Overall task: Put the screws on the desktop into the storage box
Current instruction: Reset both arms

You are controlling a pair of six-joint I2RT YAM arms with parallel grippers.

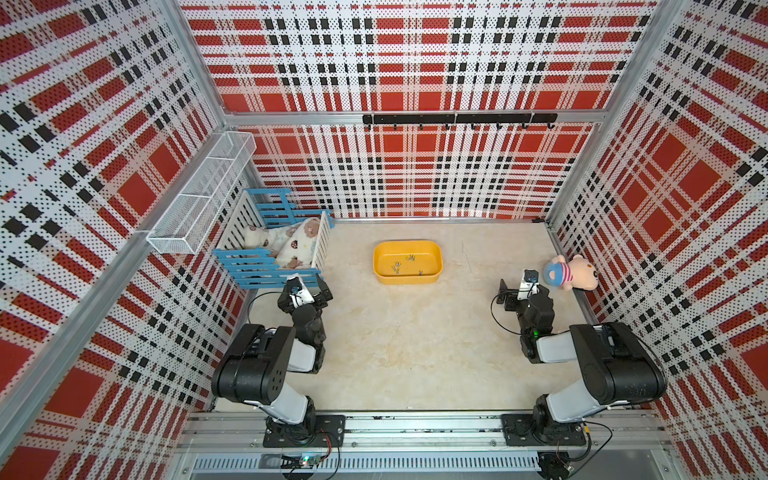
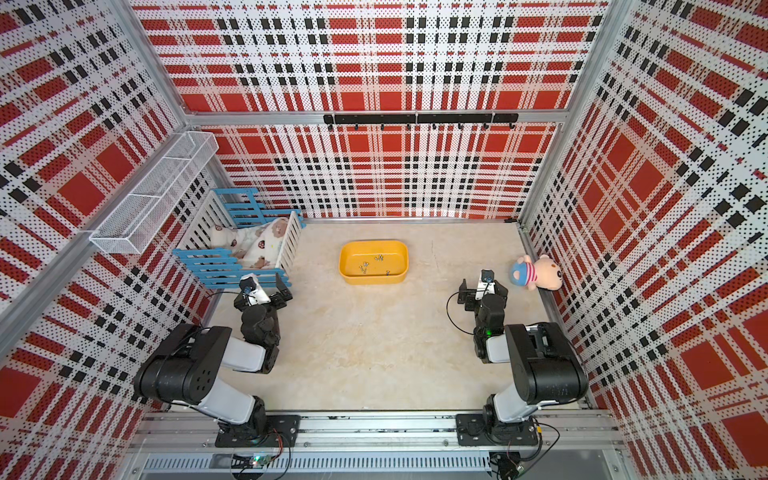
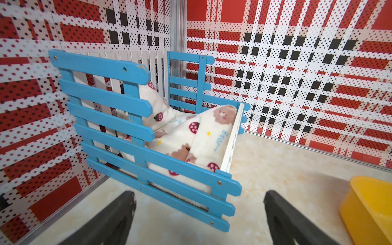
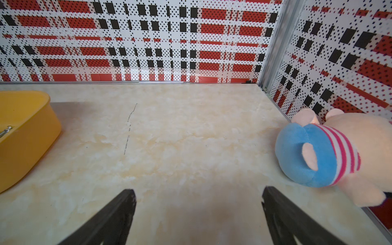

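Observation:
The yellow storage box (image 1: 407, 279) (image 2: 373, 279) stands on the beige desktop (image 1: 415, 345) toward the back centre. Several small silver screws (image 1: 397, 268) (image 2: 364, 268) lie on its floor, and every screw I can see is inside it. My left gripper (image 1: 305, 291) (image 3: 199, 195) is open and empty, low over the desktop in front of the blue crate, to the box's left. On the box's right, my right gripper (image 1: 523, 287) (image 4: 198, 191) is open too, with only bare desktop between its fingers. The wrist views catch the box's edge (image 3: 369, 203) (image 4: 23, 135).
A blue-and-white slatted crate (image 1: 266, 266) (image 3: 127, 118) holding a patterned blanket sits at the back left. A white wire basket (image 1: 199, 195) hangs on the left wall. A pink plush pig (image 1: 575, 272) (image 4: 331, 152) lies by the right wall, near my right gripper.

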